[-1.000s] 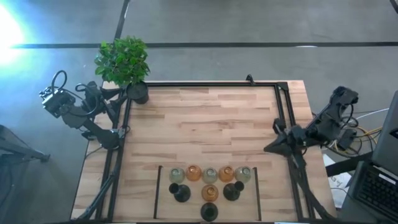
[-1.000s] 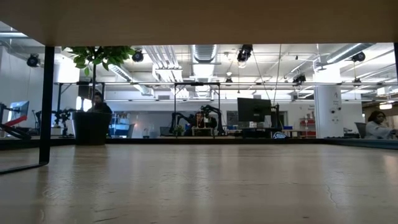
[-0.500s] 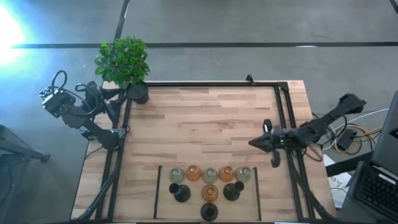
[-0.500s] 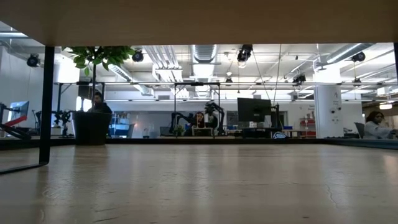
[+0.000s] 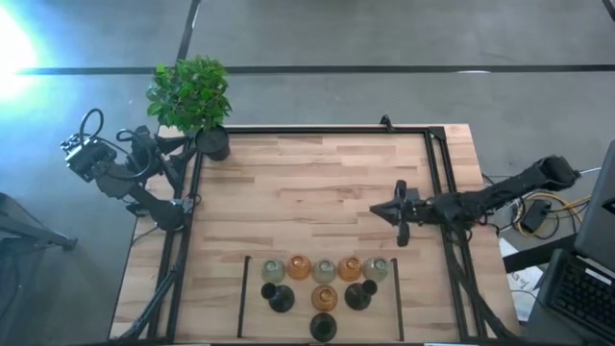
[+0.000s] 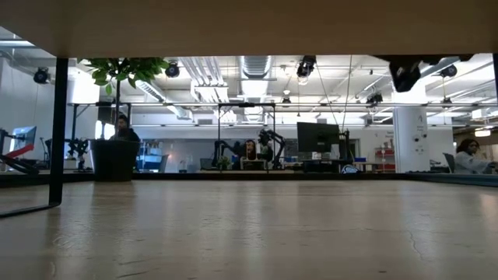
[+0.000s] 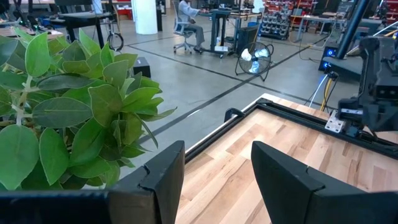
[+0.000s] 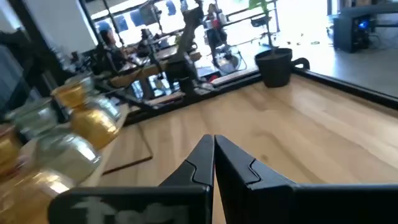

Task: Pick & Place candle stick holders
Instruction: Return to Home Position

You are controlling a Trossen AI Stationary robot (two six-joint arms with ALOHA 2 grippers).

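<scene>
Wood table (image 5: 317,183) open around right gripper (image 5: 381,210); holders (image 5: 324,270) grouped at one edge.

Candle stick holders (image 8: 74,118), beside right gripper (image 8: 214,142): blurred, edge-cropped, count unclear. Right gripper, low view: mostly hidden behind overhead board (image 6: 233,27).

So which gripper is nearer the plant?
Left. The left gripper sits over the left edge of the table, right beside the plant. The right gripper hangs over the table's right half, well across from it.
</scene>
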